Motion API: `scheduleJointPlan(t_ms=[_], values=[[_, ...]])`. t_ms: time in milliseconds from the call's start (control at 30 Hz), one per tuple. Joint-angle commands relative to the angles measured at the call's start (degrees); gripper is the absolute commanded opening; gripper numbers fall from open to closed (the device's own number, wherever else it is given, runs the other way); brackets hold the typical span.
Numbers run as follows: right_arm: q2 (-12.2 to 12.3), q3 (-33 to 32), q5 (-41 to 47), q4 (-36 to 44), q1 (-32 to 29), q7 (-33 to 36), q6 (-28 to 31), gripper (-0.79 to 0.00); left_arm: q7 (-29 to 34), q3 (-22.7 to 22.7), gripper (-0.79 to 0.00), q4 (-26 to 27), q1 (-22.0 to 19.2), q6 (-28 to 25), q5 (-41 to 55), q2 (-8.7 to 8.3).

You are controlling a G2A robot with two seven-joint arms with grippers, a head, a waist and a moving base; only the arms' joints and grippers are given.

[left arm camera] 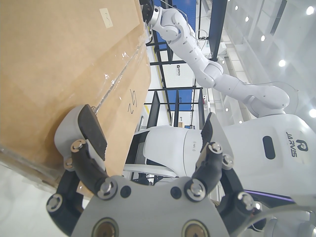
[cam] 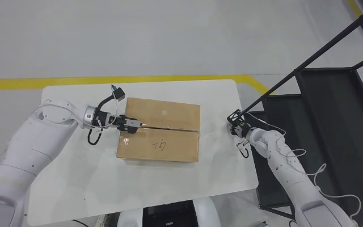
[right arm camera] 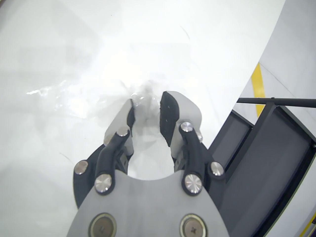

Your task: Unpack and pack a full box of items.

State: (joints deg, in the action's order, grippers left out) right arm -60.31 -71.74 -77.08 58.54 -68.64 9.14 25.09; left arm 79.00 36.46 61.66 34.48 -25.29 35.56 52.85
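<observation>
Top view shows you the flat cardboard box (cam: 161, 127) on the white table (cam: 85, 181), its seam taped glossy. The left gripper (cam: 135, 123) is spread wide, one rubber pad (left arm camera: 91, 127) on that seam. Whether the right gripper (right arm camera: 148, 99) pinches the crinkled clear film (right arm camera: 59, 94), you cannot tell.

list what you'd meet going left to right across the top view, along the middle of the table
left gripper → cardboard box → right gripper → black rack
</observation>
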Motion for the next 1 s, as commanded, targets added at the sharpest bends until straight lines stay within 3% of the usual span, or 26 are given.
scheduleJointPlan(t_ms=[0,133,267,567,700,900,967], values=[[0.3,-1.0,-0.1,1.8,-1.0,0.0,0.0,-0.785,0.0,0.0,0.000,0.0,0.0,0.0,0.0,0.00],[1.2,-4.1,0.6,6.6,-3.9,-0.4,1.5,-0.785,0.0,0.0,0.000,0.0,0.0,0.0,0.0,0.00],[2.4,-9.0,4.5,11.6,-7.3,-0.9,7.7,-0.785,0.0,0.0,0.000,0.0,0.0,0.0,0.0,0.00],[5.0,-19.3,22.8,17.1,-12.1,3.8,31.7,-0.785,0.0,0.0,0.000,0.0,0.0,0.0,0.0,0.00],[6.6,-17.2,39.0,20.8,-12.9,12.1,32.9,-0.785,0.0,0.0,0.000,0.0,0.0,0.0,0.0,0.00],[10.9,-15.0,69.3,25.9,-11.3,35.4,32.9,-0.785,0.0,0.0,0.000,0.0,0.0,0.0,0.0,0.00],[12.6,-13.1,76.6,27.1,-11.2,37.2,32.9,-0.785,0.0,0.0,0.000,0.0,0.0,0.0,0.0,0.00]])
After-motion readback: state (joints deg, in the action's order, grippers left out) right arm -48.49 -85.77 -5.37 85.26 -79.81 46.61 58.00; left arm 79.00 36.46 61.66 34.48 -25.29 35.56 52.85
